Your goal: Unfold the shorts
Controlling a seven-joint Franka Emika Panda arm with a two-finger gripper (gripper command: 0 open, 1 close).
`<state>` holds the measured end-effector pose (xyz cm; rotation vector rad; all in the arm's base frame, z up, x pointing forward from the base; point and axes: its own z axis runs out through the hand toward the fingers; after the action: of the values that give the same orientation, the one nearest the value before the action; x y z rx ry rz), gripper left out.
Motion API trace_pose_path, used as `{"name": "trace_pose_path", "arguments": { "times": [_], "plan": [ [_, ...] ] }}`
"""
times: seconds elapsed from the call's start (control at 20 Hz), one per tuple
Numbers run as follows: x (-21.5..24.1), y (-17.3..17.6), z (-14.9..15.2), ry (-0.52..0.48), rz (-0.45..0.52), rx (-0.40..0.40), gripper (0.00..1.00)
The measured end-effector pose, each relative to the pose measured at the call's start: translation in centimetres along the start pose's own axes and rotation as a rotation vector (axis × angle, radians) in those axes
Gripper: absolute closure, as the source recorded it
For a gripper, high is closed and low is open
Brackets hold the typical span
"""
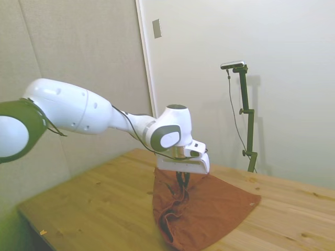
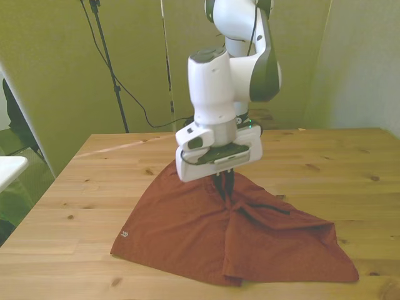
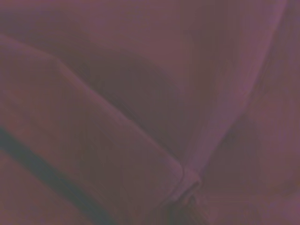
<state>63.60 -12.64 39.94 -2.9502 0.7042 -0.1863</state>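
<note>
We have the white arm's two-finger gripper (image 2: 224,185) pinched together on 1 raised fold of the rust-brown soft fabric shorts (image 2: 187,231), which lie mid-table toward the wooden table's (image 2: 75,187) near edge. We should lift slowly and carry the fold clear, watching for slip.

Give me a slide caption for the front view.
Franka pincer pinches the rust shorts and lifts a fold off the wooden table.
</note>
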Motion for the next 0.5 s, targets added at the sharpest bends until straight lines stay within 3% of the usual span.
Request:
{"name": "trace_pose_path", "arguments": {
  "times": [0.25, 0.5],
  "plan": [
    [-8.0, -4.6, -4.0, 0.038, -0.071, -0.017, 1.00],
    [-17.5, -10.2, -3.9, 0.047, -0.172, -0.049, 1.00]
  ]
}}
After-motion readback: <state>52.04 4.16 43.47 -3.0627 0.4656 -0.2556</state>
